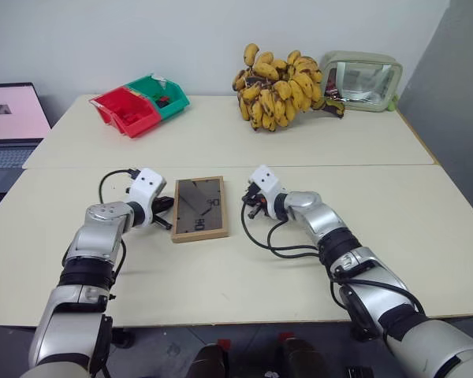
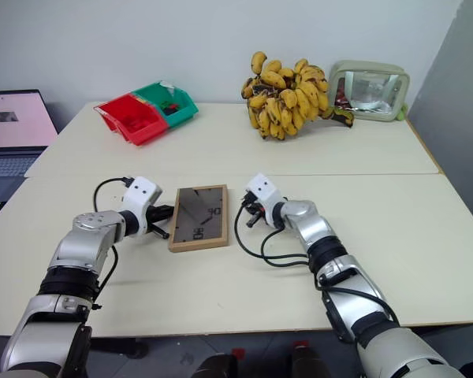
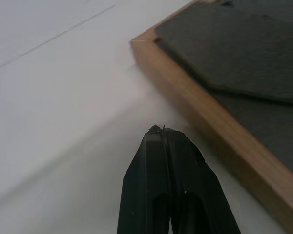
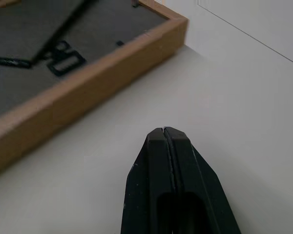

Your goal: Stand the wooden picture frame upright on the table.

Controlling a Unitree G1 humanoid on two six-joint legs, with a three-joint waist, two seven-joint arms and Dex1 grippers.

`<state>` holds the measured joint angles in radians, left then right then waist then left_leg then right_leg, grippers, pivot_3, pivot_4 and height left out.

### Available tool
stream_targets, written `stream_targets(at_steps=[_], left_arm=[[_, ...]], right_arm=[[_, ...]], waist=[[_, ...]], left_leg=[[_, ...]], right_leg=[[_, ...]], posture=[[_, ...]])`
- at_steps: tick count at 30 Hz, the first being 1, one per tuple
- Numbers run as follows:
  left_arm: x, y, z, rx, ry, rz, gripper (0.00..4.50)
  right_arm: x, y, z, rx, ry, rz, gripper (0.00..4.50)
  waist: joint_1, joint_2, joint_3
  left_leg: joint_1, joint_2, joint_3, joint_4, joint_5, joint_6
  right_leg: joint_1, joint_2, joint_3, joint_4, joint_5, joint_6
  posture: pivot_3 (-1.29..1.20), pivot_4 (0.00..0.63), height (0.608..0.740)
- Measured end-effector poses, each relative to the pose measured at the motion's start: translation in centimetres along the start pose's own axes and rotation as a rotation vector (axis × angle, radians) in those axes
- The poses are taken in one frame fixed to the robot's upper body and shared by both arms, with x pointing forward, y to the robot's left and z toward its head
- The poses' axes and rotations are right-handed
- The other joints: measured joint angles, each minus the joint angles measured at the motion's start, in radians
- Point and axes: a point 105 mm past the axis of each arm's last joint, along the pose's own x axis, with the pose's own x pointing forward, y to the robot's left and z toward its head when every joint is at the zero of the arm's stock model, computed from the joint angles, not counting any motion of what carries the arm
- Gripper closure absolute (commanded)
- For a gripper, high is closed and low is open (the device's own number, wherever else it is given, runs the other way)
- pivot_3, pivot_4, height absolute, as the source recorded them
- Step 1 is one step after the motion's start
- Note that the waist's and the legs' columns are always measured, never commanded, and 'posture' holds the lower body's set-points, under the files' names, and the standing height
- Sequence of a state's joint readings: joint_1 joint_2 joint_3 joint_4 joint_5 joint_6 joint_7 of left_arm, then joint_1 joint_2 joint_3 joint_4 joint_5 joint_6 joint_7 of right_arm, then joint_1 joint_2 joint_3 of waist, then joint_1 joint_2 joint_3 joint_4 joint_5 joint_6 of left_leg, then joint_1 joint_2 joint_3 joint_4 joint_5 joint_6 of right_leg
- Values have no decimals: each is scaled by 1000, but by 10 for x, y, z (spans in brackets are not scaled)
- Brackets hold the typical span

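frame (image 1: 199, 208) flat on table (image 1: 221, 276) | left claw (image 1: 165, 213) left | right claw (image 1: 251, 206) right

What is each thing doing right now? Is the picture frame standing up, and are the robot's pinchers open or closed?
wooden picture frame: lying flat on the table, back panel up, not standing yet.
left gripper: shut, empty, beside the frame's edge.
right gripper: shut, empty, beside the frame's other edge.
red bin: tilted, open.
green bin: tilted, open, something small inside.
laptop: open, screen on.
bananas: piled in a bunch.

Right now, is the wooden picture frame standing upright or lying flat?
Lying flat. The wooden picture frame rests on the table, its dark back panel facing up.
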<state>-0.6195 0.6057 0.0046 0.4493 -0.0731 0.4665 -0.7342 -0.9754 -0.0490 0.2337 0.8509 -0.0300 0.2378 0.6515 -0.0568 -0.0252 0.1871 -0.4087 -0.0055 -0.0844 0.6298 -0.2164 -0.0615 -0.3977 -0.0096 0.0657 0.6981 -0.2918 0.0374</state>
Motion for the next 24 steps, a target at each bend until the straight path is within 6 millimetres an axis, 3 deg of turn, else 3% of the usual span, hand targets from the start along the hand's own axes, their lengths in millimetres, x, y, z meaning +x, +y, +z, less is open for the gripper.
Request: stream_targets(at_steps=[3, 8, 13, 21, 24], left_arm=[[0, -19, 2, 8, 12, -61, 4477], [6, -54, 9, 39, 1, -143, 4477], [10, -80, 12, 52, -11, -207, 4477], [9, -115, 14, 120, 0, -312, 4477], [10, -119, 15, 131, 3, -324, 4477]], right_arm=[[-3, -1, 1, -21, -1, -1, 4500], [-33, -21, -15, -72, 48, -22, 4500], [-68, -24, -38, -79, 120, -1, 4500], [-107, -6, -45, -24, 167, 59, 4500], [-116, 3, -48, 13, 178, 89, 4500]], waist=[[6, 0, 0], [18, 0, 0], [19, 1, -1], [22, 1, -1], [22, 1, -1]], left_leg=[[0, -1, -1, 0, 0, 0], [0, -2, -2, 1, 0, 0], [0, -2, -2, 1, 0, 0], [2, -2, -3, 1, 0, 0], [4, -2, -3, 1, 0, 0]], right_leg=[[1, -1, -1, -1, 0, 0], [3, -2, -2, -2, 0, 0], [3, -2, -2, -2, 0, 0], [8, -2, -3, -4, -1, 1], [9, -2, -3, -5, -1, 1]], posture=[[0, 150, 740], [0, 150, 740], [0, 150, 740], [0, 150, 740], [0, 150, 740]])
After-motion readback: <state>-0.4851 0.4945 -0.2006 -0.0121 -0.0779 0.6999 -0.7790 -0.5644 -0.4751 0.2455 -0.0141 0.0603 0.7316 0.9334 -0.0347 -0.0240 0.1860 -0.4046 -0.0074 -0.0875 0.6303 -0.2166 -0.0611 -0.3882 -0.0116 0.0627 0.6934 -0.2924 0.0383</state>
